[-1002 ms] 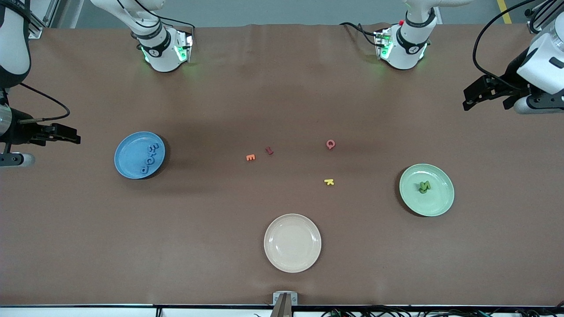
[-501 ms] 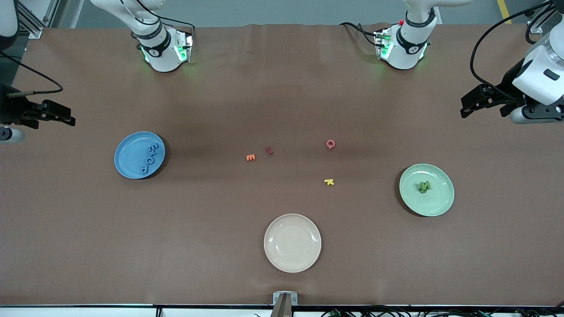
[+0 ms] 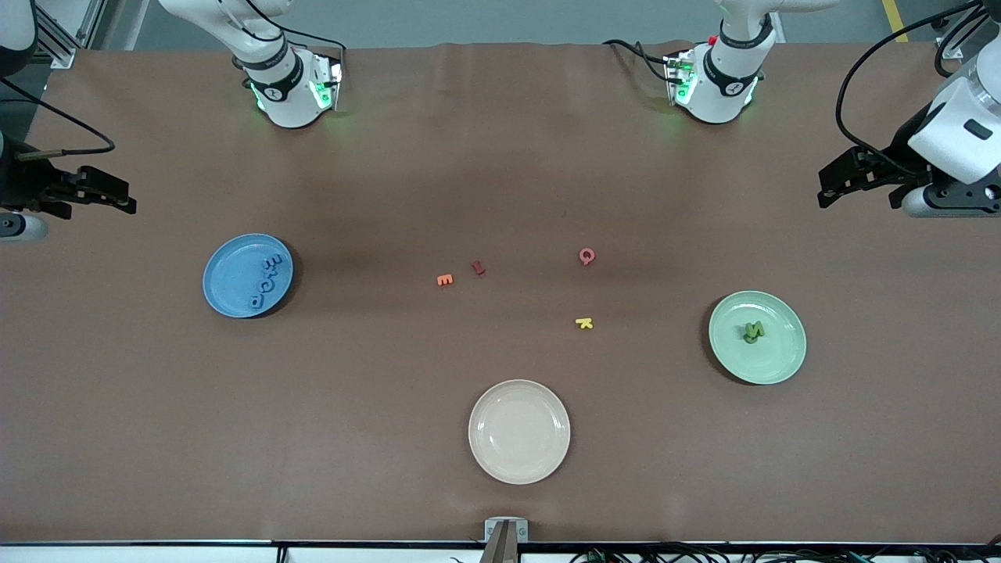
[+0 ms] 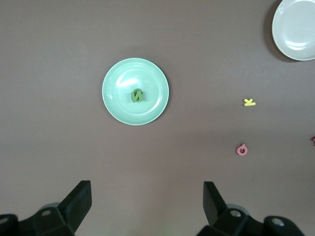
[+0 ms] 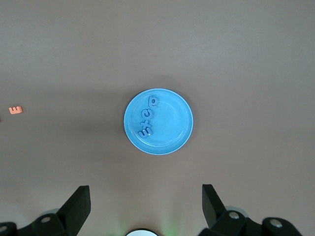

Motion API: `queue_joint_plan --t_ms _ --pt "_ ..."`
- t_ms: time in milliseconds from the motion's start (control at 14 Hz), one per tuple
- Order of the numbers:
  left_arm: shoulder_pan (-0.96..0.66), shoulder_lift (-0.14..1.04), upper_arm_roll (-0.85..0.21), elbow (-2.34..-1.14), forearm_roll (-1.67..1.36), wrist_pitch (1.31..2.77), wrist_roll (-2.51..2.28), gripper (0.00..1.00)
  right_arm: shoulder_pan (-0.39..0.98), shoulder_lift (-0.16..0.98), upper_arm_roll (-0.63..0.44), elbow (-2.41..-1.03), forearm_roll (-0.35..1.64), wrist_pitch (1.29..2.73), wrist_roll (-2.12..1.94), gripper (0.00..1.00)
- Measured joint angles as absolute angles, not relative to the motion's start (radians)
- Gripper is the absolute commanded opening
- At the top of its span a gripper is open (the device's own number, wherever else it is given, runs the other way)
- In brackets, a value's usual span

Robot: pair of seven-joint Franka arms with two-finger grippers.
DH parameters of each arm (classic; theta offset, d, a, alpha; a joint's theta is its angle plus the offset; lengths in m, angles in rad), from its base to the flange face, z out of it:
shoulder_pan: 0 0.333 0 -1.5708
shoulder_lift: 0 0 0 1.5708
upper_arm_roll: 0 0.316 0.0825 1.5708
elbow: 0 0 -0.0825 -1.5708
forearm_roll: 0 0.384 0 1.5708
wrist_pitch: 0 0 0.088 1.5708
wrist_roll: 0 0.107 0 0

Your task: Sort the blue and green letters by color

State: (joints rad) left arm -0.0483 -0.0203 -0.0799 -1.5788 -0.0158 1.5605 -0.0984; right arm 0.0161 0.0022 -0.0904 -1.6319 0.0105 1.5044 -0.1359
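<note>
Several blue letters lie in a row on the blue plate toward the right arm's end of the table; they also show in the right wrist view on that plate. Green letters sit in a small pile on the green plate toward the left arm's end; they also show in the left wrist view on that plate. My right gripper is open and empty, high over the table's end. My left gripper is open and empty, high over its end.
An orange E, a dark red letter, a pink letter and a yellow K lie loose mid-table. A white plate with nothing on it sits nearest the front camera.
My right gripper has drawn away from beside the blue plate toward the robots' side of the table. My left gripper has shifted only slightly. The letters and plates have not moved.
</note>
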Motion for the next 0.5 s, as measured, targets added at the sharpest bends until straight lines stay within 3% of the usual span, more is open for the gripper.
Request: queue_joint_plan --t_ms 501 --pt "-0.046 -0.020 -0.077 -1.566 -0.016 1.561 -0.098 1.00 0.016 -0.044 -0.098 -1.633 0.011 1.486 -0.136 1.00"
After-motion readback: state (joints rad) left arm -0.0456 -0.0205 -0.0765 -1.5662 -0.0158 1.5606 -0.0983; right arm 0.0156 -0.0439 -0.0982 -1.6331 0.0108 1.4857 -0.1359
